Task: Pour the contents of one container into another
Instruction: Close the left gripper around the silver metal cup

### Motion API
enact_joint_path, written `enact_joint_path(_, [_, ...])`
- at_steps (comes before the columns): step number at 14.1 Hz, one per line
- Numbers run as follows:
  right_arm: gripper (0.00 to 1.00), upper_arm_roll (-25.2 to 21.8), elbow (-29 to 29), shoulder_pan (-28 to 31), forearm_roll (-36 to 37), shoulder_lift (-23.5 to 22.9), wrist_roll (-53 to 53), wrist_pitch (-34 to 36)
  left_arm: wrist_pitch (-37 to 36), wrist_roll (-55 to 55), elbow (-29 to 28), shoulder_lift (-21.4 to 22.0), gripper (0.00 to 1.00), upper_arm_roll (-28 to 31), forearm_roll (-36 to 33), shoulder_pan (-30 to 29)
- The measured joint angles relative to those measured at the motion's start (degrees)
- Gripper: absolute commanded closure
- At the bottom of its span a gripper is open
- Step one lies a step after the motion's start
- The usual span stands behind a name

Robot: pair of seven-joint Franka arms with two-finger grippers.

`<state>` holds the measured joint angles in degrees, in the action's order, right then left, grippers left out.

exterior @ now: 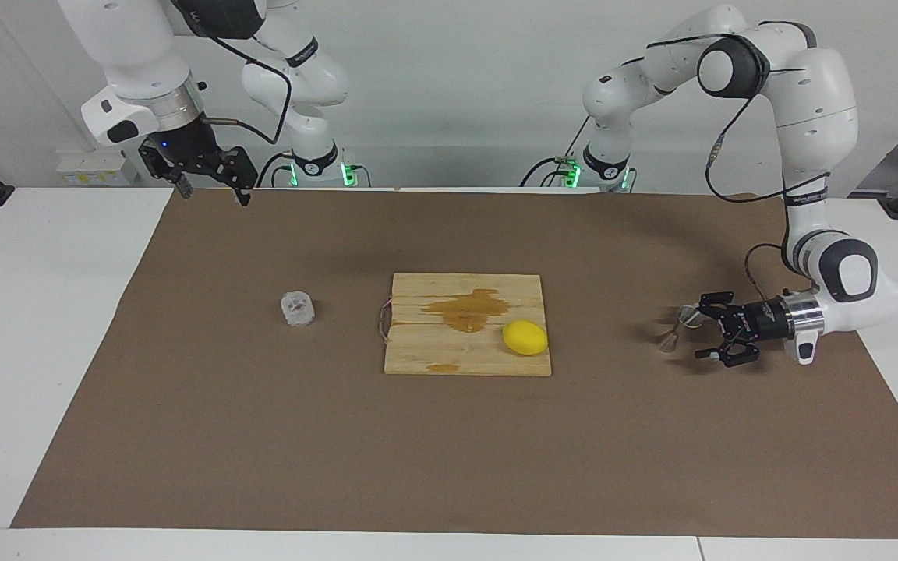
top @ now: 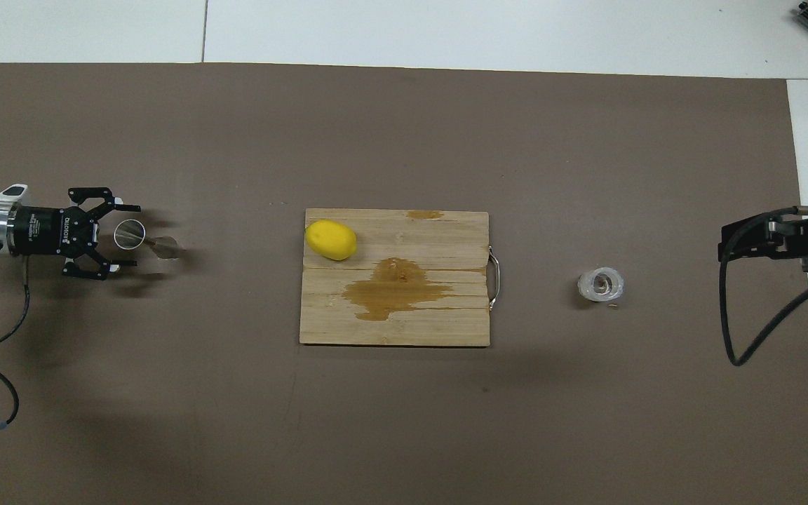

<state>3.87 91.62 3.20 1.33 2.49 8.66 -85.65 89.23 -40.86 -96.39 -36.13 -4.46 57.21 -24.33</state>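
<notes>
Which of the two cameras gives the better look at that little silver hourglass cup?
The overhead view: the jigger shows its round open mouth, framed by the open left pincer. In the facing view the jigger shows its hourglass side shape, but the pincer partly crowds it.

Glass tumbler [exterior: 298, 308]: small, squat, clear, with a faceted frosty wall; upright on the brown mat [exterior: 449, 436] toward the right arm's end of the table. Steel jigger [exterior: 674, 329]: silvery, hourglass-shaped, narrow-waisted; upright, open mouth upward, on the same mat toward the left arm's end, well apart from the tumbler.
</notes>
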Motion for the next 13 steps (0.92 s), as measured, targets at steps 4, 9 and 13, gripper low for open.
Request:
enact_joint_path(4, [0.00,0.00,0.00,0.00,0.00,0.00,0.00,0.00,0.00,-0.18,0.00,0.00,0.00,-0.65,0.27,0.04])
enact_joint_path(9, [0.00,0.00,0.00,0.00,0.00,0.00,0.00,0.00,0.00,-0.30,-0.01,0.00,0.00,-0.69,0.32,0.04])
enact_joint_path(13, [0.00,0.00,0.00,0.00,0.00,0.00,0.00,0.00,-0.06,-0.31,-0.01,0.00,0.00,-0.78,0.42,0.04])
